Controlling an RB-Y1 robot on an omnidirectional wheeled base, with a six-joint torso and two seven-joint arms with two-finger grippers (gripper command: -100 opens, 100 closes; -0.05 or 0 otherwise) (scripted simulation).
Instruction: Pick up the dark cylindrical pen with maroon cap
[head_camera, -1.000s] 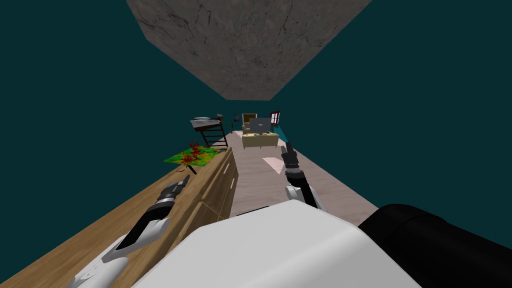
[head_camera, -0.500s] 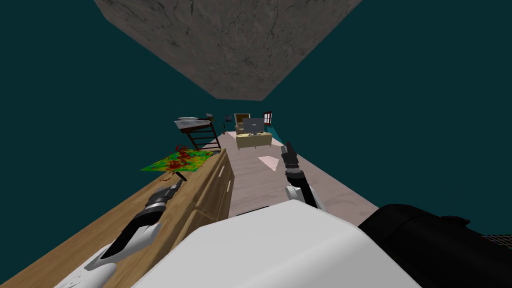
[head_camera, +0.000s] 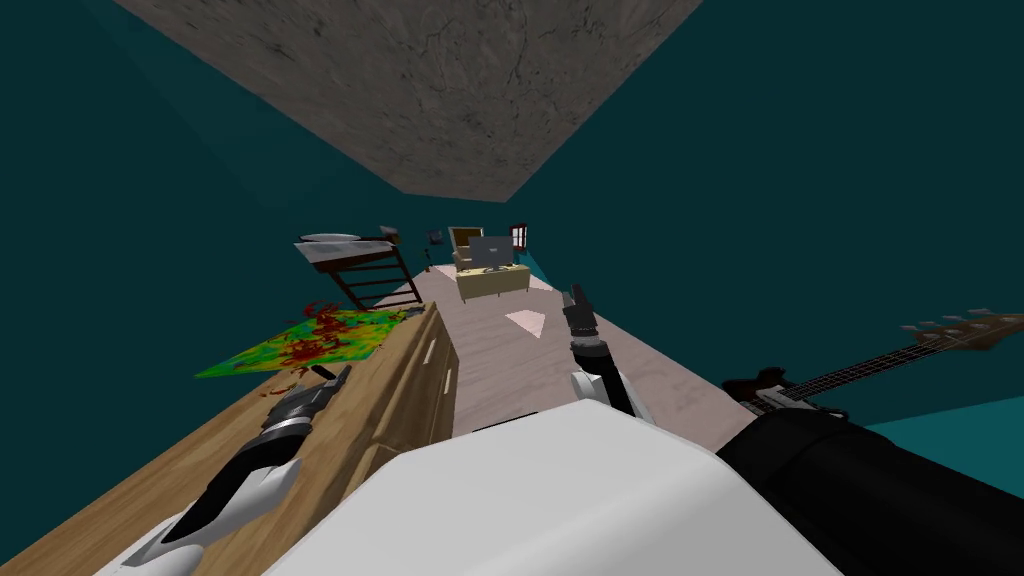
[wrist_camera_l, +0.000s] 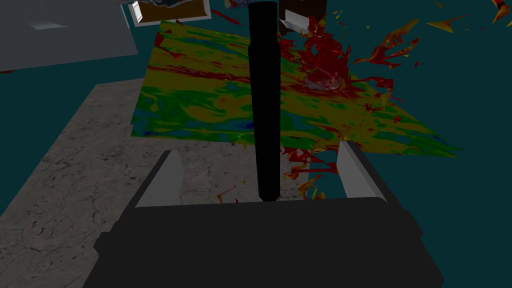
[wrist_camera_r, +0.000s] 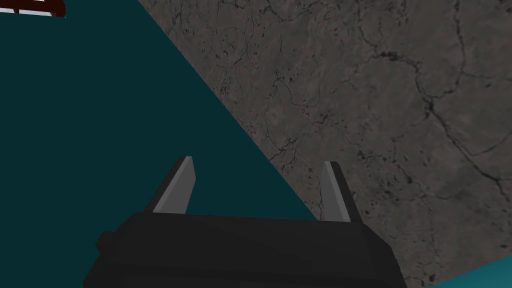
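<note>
Left gripper open around the dark pen at the wooden dresser.
The gripper is over the dresser top, close to its front edge. Its two fingers stand wide apart, and the pen runs up between them with room on both sides, pointing at the colourful mat. Right of the dresser, bare floor lies open. The right gripper hangs there, fingers apart too.
</note>
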